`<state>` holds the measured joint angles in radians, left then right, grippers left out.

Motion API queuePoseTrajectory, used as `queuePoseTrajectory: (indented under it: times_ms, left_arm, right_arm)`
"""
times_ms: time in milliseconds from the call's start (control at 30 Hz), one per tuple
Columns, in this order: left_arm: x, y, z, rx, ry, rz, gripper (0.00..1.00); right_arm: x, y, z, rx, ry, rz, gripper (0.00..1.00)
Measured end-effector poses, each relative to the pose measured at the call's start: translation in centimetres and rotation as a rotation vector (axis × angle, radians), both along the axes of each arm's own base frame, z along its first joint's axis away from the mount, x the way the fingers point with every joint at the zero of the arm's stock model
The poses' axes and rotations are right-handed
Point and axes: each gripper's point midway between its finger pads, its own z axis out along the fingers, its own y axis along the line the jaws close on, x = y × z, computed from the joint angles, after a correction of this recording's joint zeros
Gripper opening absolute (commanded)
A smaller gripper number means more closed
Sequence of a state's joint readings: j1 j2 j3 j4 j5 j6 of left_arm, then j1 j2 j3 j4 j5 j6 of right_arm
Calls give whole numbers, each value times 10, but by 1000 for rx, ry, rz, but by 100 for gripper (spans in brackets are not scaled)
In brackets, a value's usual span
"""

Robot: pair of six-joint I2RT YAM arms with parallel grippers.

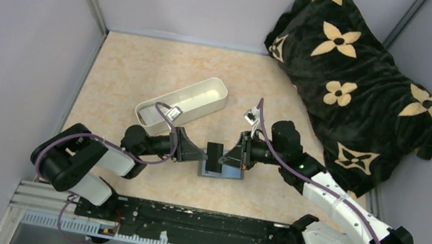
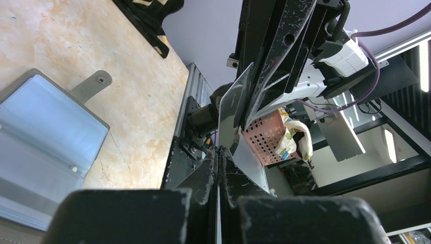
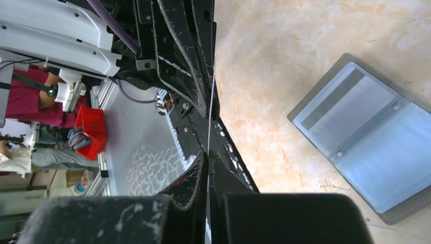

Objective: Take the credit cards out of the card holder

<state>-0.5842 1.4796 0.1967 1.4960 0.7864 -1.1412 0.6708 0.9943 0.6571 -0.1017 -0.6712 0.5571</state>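
The grey card holder (image 1: pixel 224 173) lies open on the table, its blue-grey pockets facing up. It also shows in the left wrist view (image 2: pixel 45 132) and the right wrist view (image 3: pixel 366 127). A black credit card (image 1: pixel 214 153) is held flat well above it. My left gripper (image 1: pixel 203 155) is shut on the card's left end and my right gripper (image 1: pixel 226 155) is shut on its right end. In the left wrist view the card (image 2: pixel 229 114) runs from my shut left gripper (image 2: pixel 219 152) to the right gripper's fingers (image 2: pixel 269 61). In the right wrist view the card (image 3: pixel 209 101) is edge-on in my shut right gripper (image 3: pixel 209 155).
A long white oblong tray (image 1: pixel 183 103) stands behind my left arm. A black blanket with tan flowers (image 1: pixel 356 73) fills the back right corner. Grey walls enclose the table on the left, back and right.
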Motion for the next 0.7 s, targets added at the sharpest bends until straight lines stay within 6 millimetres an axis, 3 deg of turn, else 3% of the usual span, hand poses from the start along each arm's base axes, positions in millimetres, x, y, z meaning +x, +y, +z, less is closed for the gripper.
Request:
queuePoseTrajectory:
  times_ms: [200, 267, 400, 533, 700]
  left_arm:
    - [1, 1, 0, -1, 12, 4, 28]
    - [1, 4, -1, 0, 19, 12, 31]
    - [-4, 14, 4, -15, -5, 39, 26]
    - [-11, 25, 28, -49, -111, 82, 25]
    - [0, 40, 69, -3, -273, 247, 43]
  right_arm:
    - [6, 0, 5, -20, -10, -18, 0]
    - [13, 2, 15, -21, -33, -27, 0]
    - [29, 9, 37, -19, -95, -40, 0]
    - [48, 14, 44, -62, -117, -67, 0]
    - [93, 30, 46, -175, -100, -127, 0]
